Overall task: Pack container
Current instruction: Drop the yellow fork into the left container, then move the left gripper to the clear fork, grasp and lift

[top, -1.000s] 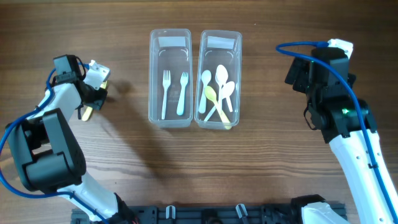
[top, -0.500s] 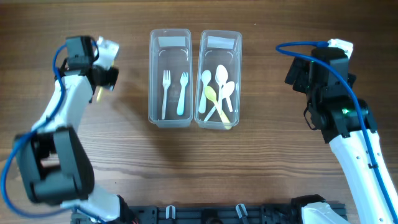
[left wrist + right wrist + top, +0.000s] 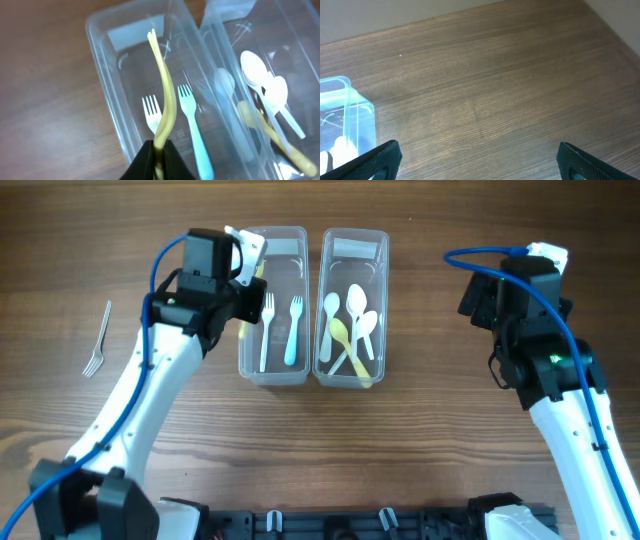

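Left hand [image 3: 156,159] pinched shut on a pale yellow plastic utensil [image 3: 164,100], held over the left clear plastic container [image 3: 273,240] with two forks inside. Risk: its long overhang may catch the rim on release and tip out. Right hand [image 3: 479,161] spread wide, empty. Brown wood-grain desk [image 3: 420,430]; a loose white fork [image 3: 98,340] lies far left.

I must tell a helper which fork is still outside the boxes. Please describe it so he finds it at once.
On the table stand two clear boxes side by side; the left box holds forks. Look far left of it, past the left arm: a pale fork lies alone on the bare wood. It is the only piece of cutlery neither boxed nor gripped.
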{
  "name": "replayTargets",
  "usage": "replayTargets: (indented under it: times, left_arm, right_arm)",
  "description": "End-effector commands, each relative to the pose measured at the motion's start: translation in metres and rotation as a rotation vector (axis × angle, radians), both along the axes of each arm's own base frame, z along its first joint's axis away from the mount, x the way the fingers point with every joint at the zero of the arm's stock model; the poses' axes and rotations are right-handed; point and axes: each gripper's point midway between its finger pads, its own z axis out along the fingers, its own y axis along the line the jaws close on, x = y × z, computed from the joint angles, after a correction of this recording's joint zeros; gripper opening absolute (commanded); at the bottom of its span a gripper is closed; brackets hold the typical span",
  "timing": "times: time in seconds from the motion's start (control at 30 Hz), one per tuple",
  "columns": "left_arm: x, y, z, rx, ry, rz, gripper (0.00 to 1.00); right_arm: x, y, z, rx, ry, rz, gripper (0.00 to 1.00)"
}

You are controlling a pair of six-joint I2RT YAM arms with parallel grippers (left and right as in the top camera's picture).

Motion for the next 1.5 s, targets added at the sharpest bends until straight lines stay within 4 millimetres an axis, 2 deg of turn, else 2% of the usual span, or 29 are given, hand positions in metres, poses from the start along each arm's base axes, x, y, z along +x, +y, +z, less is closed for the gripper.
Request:
replayTargets:
  times: [0.0, 0.03, 0.1, 0.17, 0.2, 0.23, 0.27, 0.33, 0.37, 0.43, 0.67, 0.77, 0.9, 1.03, 1.13, 1.2, 1.27, 1.3, 1.47]
  left_arm:
    - [0.004, -0.008, -0.008, -0.066, 0.037, 0.041, 0.49]
    - [0.005, -0.008, -0.007, -0.054, 0.026, 0.025, 0.52]
    - [0.007, -0.006, -0.005, -0.004, -0.005, -0.032, 0.68]
    - [0.010, 0.003, -0.005, 0.071, -0.033, -0.043, 0.72]
    - [0.013, 0.014, -0.003, 0.117, -0.047, -0.012, 0.73]
    - [0.017, 0.035, 0.000, 0.200, -0.066, 0.054, 0.77]
    - [0.020, 0.057, 0.004, 0.271, -0.081, 0.129, 0.86]
    - [0.021, 0.102, 0.013, 0.386, -0.100, 0.274, 0.97]
    - [0.020, 0.118, 0.016, 0.410, -0.099, 0.316, 0.99]
    - [0.016, 0.154, 0.018, 0.426, -0.084, 0.407, 0.99]
    - [-0.010, 0.261, 0.016, 0.415, -0.024, 0.688, 1.00]
    - [-0.016, 0.293, 0.019, 0.384, -0.037, 0.755, 1.00]
    - [-0.023, 0.318, 0.015, 0.302, -0.038, 0.751, 0.93]
    - [-0.037, 0.338, -0.005, 0.282, 0.030, 0.794, 0.86]
    - [-0.046, 0.342, -0.042, 0.262, 0.135, 0.795, 0.85]
    - [-0.053, 0.336, -0.083, 0.234, 0.255, 0.769, 0.83]
    - [-0.054, 0.331, -0.107, 0.210, 0.317, 0.749, 0.85]
    - [-0.056, 0.329, -0.127, 0.204, 0.367, 0.728, 0.85]
    - [-0.057, 0.321, -0.163, 0.202, 0.443, 0.611, 0.83]
  right_arm:
    - [0.002, -0.003, 0.007, -0.010, -0.016, -0.013, 1.00]
    - [0.002, -0.003, 0.007, -0.009, -0.016, -0.013, 1.00]
    - [0.002, -0.003, 0.007, -0.010, -0.016, -0.013, 1.00]
    - [0.002, -0.003, 0.007, -0.009, -0.016, -0.013, 1.00]
    - [0.002, -0.003, 0.007, -0.009, -0.016, -0.013, 1.00]
    - [0.002, -0.003, 0.007, -0.010, -0.016, -0.013, 1.00]
    - [0.002, -0.003, 0.006, -0.010, -0.016, -0.013, 1.00]
    - [0.002, -0.003, 0.007, -0.010, -0.016, -0.013, 1.00]
    - [0.002, -0.003, 0.007, -0.010, -0.016, -0.013, 1.00]
    - [0.002, -0.003, 0.007, -0.009, -0.016, -0.013, 1.00]
    - [0.002, -0.003, 0.006, -0.010, -0.016, -0.013, 1.00]
    - [0.002, -0.003, 0.007, -0.009, -0.016, -0.013, 1.00]
    - [0.002, -0.003, 0.006, -0.010, -0.016, -0.013, 1.00]
    - [0.002, -0.003, 0.007, -0.009, -0.016, -0.013, 1.00]
    - [0.002, -0.003, 0.007, -0.010, -0.016, -0.013, 1.00]
    - [0.002, -0.003, 0.007, -0.009, -0.016, -0.013, 1.00]
    - [0.002, -0.003, 0.007, -0.009, -0.016, -0.013, 1.00]
    - [0.002, -0.003, 0.007, -0.009, -0.016, -0.013, 1.00]
    - [0.002, -0.003, 0.007, -0.009, -0.016, -0.013, 1.00]
